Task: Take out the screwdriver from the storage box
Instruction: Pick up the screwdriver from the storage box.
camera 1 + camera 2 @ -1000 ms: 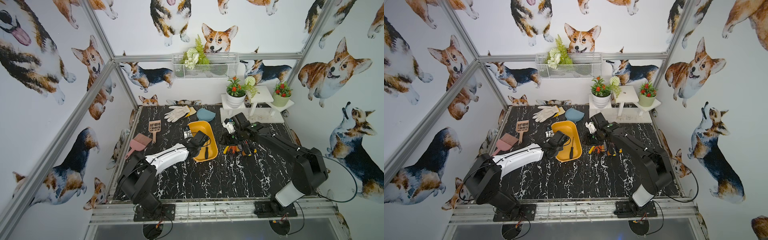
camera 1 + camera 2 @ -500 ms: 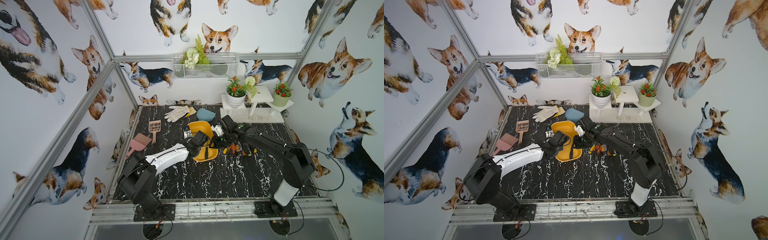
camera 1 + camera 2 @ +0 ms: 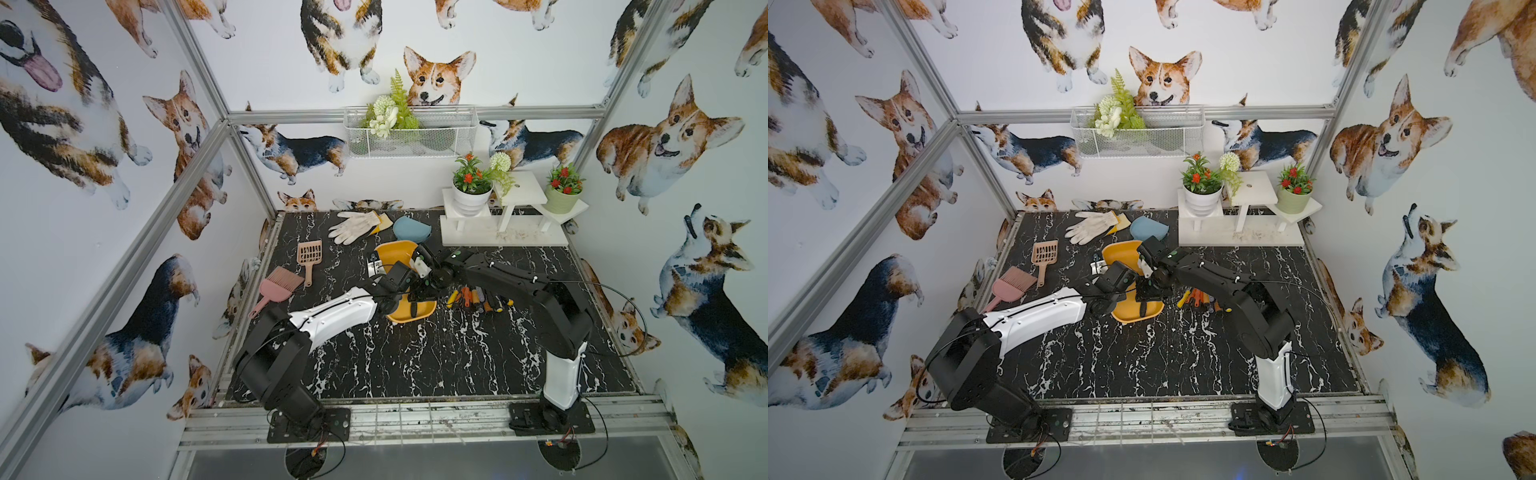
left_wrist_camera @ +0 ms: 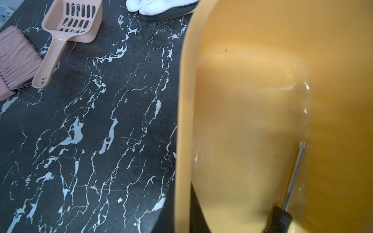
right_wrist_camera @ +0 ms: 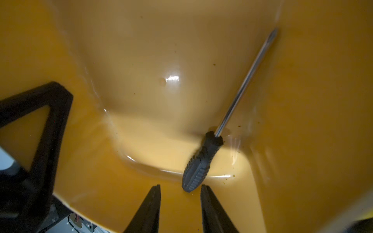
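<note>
The mustard-yellow storage box (image 3: 395, 254) (image 3: 1121, 255) stands mid-table. One screwdriver (image 5: 201, 159) with a black ribbed handle and a steel shaft lies inside along a wall, also seen in the left wrist view (image 4: 294, 173) and in both top views (image 3: 414, 308) (image 3: 1143, 309). My left gripper (image 4: 182, 213) (image 3: 386, 291) is shut on the box's rim (image 4: 181, 121), one black finger (image 5: 40, 121) inside the wall. My right gripper (image 5: 180, 188) (image 3: 422, 293) hangs open inside the box, with the handle's butt end just ahead of its fingertips and untouched.
Several loose tools (image 3: 478, 299) with orange and yellow handles lie right of the box. A pink brush (image 3: 278, 286), a pink scoop (image 3: 309, 255), a white glove (image 3: 353, 226) and a blue dish (image 3: 411, 228) lie left and behind. A white plant stand (image 3: 503, 237) occupies the back right.
My right arm swung left from the loose tools to above the box and dipped into it, jaws widening slightly. The left arm kept its hold on the rim.
</note>
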Tool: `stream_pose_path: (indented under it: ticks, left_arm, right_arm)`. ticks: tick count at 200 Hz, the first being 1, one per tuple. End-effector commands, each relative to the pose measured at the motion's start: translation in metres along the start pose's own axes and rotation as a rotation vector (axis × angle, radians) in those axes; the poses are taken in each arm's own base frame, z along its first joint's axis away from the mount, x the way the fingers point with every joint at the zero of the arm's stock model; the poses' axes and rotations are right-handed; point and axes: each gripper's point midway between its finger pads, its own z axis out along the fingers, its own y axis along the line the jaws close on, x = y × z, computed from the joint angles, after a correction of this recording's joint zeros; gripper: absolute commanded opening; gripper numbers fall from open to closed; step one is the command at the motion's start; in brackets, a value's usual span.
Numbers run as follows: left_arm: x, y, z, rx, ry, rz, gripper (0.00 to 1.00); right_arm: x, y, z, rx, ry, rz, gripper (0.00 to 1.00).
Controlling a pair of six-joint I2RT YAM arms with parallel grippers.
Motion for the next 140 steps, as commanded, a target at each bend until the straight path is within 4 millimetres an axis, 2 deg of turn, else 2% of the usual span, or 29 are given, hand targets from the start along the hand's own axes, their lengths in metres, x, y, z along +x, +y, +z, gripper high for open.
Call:
stream_pose_path:
  ticks: [1,51,102,140]
  left_arm:
    - [-0.002,-0.003,-0.001,0.016,-0.008,-0.016,0.00]
    - [-0.002,-0.002,-0.001,0.017,-0.008,-0.017,0.00]
    - [0.000,-0.003,0.001,0.016,-0.003,-0.018,0.00]
    - [0.002,-0.003,0.002,0.017,0.002,-0.025,0.00]
  right_arm:
    - [-0.003,-0.014,0.004,0.103,-0.001,0.013,0.48]
    - [-0.004,-0.024,0.022,0.145,0.017,0.037,0.49]
    - [-0.004,-0.029,0.038,0.152,0.033,0.068,0.46]
    - [-0.002,-0.030,0.048,0.147,0.060,0.068,0.37]
